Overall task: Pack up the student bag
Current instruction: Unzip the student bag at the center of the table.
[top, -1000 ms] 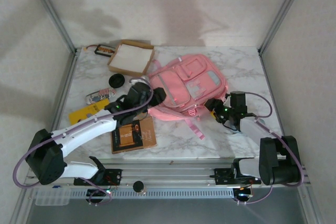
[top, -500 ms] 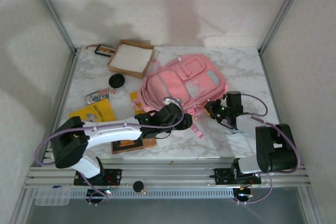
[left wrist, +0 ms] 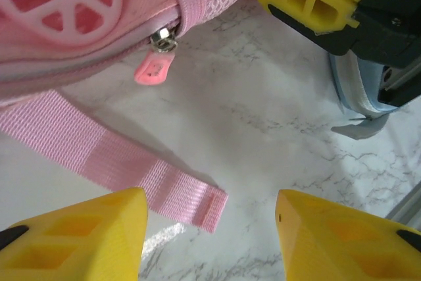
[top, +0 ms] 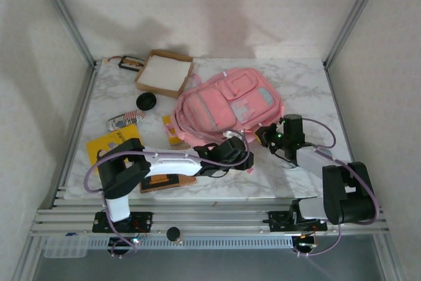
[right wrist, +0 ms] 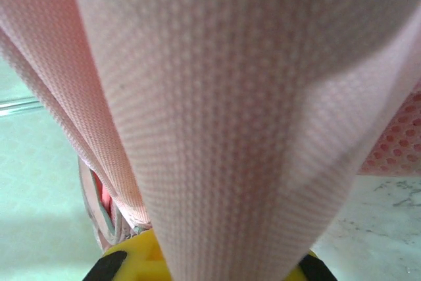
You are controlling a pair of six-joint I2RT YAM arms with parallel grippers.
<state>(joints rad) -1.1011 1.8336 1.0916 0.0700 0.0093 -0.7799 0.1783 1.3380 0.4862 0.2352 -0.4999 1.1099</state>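
Between the yellow fingers [left wrist: 79, 235] of the left gripper [left wrist: 210, 205] there was only bare marble table [left wrist: 276, 129] and the loose end of a pink strap [left wrist: 158, 185]. The jaws stood spread apart and gripped nothing. Just ahead of them, up and to their left, ran the lower edge of the student bag [left wrist: 72, 11], with a small pink zip pull [left wrist: 154, 69] hanging from its zipper.

Ahead and to the right of those open jaws sat the right gripper [top: 266, 134], and that one had a hold. Its jaws were pressed together on the bag, with pink mesh fabric [right wrist: 217, 110] pinched between its yellow fingers [right wrist: 135, 258] and bulging up close against the wrist camera.

Seen from above, the bag lay flat on the table just beyond both sets of jaws. Both grippers were at its near edge, close beside each other. Right beside the bag, at its back left, well apart from either jaw, an open cardboard box [top: 164, 72] rested near the back of the table.
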